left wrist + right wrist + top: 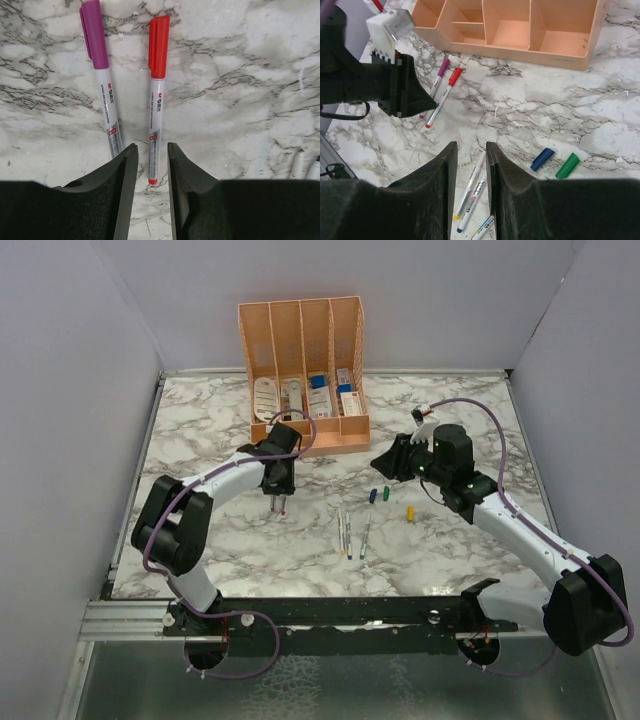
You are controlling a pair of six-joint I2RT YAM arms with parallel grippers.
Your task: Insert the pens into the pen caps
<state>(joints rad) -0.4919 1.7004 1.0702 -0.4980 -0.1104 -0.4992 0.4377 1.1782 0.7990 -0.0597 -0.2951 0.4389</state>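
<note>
A purple-capped pen (103,80) and a red-capped pen (155,95) lie side by side on the marble. My left gripper (152,149) is open just above them, and the red pen's tail end lies between its jaws, untouched. In the top view this gripper (278,502) hangs over both pens. Three uncapped pens (350,532) lie mid-table. They show under my right gripper (470,147), which is open, empty and raised. The yellow-ended pen (471,187) and the blue-ended pen (479,196) lie together. A blue cap (542,159), a green cap (568,165) and a yellow cap (409,512) lie loose nearby.
The peach organiser (305,445) with white boxes stands at the back centre, close behind the left gripper. Its low front wall shows in the right wrist view (560,59). Grey walls enclose the table on three sides.
</note>
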